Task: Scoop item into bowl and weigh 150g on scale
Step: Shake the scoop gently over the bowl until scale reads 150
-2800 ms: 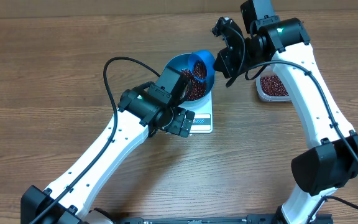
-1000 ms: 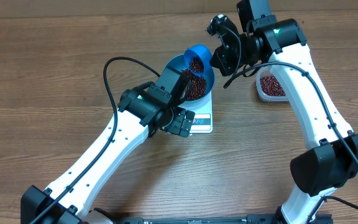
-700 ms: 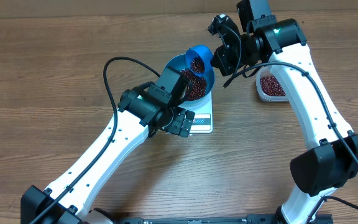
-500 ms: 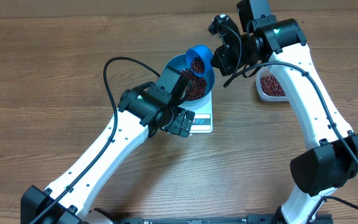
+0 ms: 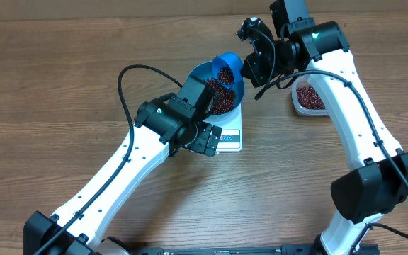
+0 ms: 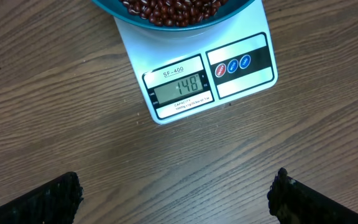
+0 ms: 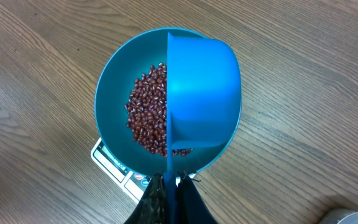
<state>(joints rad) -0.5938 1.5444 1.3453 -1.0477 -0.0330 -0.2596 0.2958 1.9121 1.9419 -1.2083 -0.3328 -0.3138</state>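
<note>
The blue bowl point(image 5: 198, 76) stands on the white scale point(image 5: 232, 136), and red-brown beans point(image 5: 222, 103) cover its bottom. My right gripper point(image 5: 252, 65) is shut on the handle of a small blue scoop point(image 5: 227, 64), which is tilted over the bowl's right side with beans in it. In the right wrist view the scoop point(image 7: 202, 99) hides the right half of the bowl point(image 7: 114, 106); my gripper point(image 7: 171, 190) pinches the thin handle. The scale point(image 6: 229, 81) display reads 148. My left gripper point(image 6: 176, 200) hovers open over bare table in front of the display, holding nothing.
A clear plastic tub point(image 5: 310, 98) of beans sits to the right of the scale, under the right arm. The left arm point(image 5: 119, 177) runs diagonally across the table's front left. A black cable point(image 5: 122, 85) loops above it.
Since the earliest frame the right gripper has shifted the scoop slightly over the bowl. Over the last second nothing has visibly moved.
</note>
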